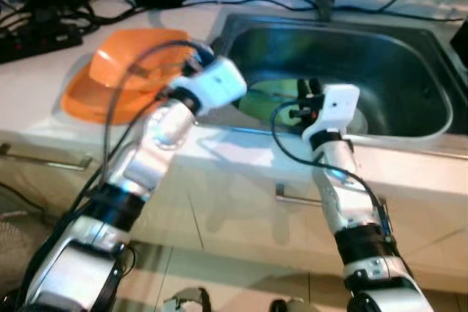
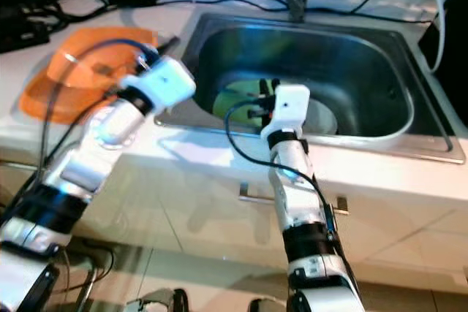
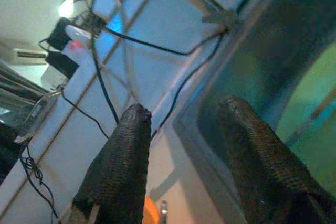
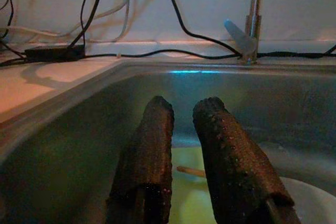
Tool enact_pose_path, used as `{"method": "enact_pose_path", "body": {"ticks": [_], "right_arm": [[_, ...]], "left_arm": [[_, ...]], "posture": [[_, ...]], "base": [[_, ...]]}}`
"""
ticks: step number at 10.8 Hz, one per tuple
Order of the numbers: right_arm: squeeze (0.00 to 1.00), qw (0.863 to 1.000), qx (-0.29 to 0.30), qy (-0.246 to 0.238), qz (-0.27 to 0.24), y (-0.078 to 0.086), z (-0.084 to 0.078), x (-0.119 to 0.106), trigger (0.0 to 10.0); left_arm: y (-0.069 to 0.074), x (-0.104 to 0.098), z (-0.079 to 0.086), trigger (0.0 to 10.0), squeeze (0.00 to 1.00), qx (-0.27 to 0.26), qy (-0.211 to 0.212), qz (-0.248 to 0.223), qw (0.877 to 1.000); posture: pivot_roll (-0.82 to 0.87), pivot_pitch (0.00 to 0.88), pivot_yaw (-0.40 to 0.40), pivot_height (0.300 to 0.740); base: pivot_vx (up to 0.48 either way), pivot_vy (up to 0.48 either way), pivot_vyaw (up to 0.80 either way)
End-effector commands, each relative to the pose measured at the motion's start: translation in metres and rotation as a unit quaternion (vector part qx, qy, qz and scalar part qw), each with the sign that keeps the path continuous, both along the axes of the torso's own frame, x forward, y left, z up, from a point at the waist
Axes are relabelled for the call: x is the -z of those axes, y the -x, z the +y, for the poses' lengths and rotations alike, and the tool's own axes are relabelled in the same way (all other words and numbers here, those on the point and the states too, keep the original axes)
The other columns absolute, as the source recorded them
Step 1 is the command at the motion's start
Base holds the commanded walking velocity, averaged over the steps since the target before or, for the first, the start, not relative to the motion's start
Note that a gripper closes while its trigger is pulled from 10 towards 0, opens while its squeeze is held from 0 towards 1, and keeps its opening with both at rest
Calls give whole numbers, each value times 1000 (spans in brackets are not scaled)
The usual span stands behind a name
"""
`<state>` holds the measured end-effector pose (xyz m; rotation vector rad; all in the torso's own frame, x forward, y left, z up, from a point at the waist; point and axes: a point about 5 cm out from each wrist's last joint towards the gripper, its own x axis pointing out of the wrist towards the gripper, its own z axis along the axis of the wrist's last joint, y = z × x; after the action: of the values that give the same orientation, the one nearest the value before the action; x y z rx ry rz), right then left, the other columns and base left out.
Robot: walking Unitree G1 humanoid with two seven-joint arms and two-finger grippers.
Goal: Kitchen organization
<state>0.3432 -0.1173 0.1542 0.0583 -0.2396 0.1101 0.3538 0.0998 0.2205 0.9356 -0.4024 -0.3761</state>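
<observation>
Steel sink set into a white desk. A green plate lies on the sink floor, with a white dish touching it on the side away from the orange plates, which are stacked on the desk beside the sink. Right gripper hangs inside the sink above the green plate, fingers slightly parted and empty. Left gripper hovers at the sink's rim near the orange plates, fingers spread, grasping nothing.

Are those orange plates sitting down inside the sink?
No, the orange plates lie stacked on the white counter to the left of the steel sink, outside its basin.
</observation>
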Motion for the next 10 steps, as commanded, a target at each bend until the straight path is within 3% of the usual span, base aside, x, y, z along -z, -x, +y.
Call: {"method": "enact_pose_path", "body": {"ticks": [1,5,10], "right_arm": [[0,1000,3,-1,10,0,-1,5,10000],[0,1000,3,-2,8,-1,-1,5,10000],[0,1000,6,-2,7,-1,-2,4,10000]], "left_arm": [[-5,-4,2,10000,0,-16,-19,-12,1000],[-16,-6,12,10000,0,-78,-52,-26,995],[-29,-4,16,10000,0,-113,-55,1,992]], "posture": [[96,58,36,740],[101,51,34,740],[96,75,35,740]], "base": [[0,0,0],[0,0,0],[0,0,0]]}}
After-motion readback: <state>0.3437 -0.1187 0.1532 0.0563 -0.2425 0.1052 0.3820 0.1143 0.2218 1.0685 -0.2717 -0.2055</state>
